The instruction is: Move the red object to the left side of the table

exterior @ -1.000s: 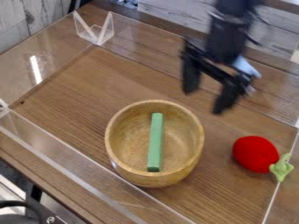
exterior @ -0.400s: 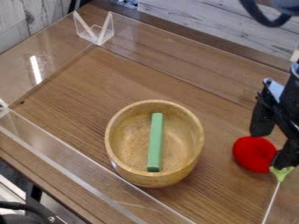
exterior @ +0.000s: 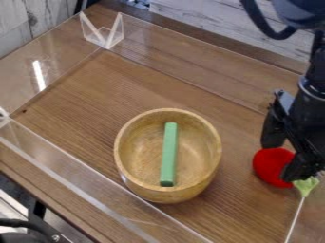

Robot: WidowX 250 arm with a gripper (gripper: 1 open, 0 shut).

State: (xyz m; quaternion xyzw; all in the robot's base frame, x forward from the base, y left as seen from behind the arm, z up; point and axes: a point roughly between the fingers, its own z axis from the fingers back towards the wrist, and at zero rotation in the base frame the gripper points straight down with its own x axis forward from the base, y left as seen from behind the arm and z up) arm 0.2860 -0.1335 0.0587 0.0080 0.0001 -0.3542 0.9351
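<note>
The red object is a small round soft toy with a light-green leafy tip, lying near the right edge of the table. My gripper hangs directly over it, dark fingers spread open and pointing down on either side of its upper part. The black fingers hide part of the toy's right side. Nothing is clamped between them.
A wooden bowl with a green stick lying in it stands front centre, just left of the red toy. Clear acrylic walls border the tabletop. A clear acrylic bracket stands at the back left.
The gripper has swung from the back centre over to the right and come down over the red toy, staying open. In the last moment it shifted slightly left and lower.
</note>
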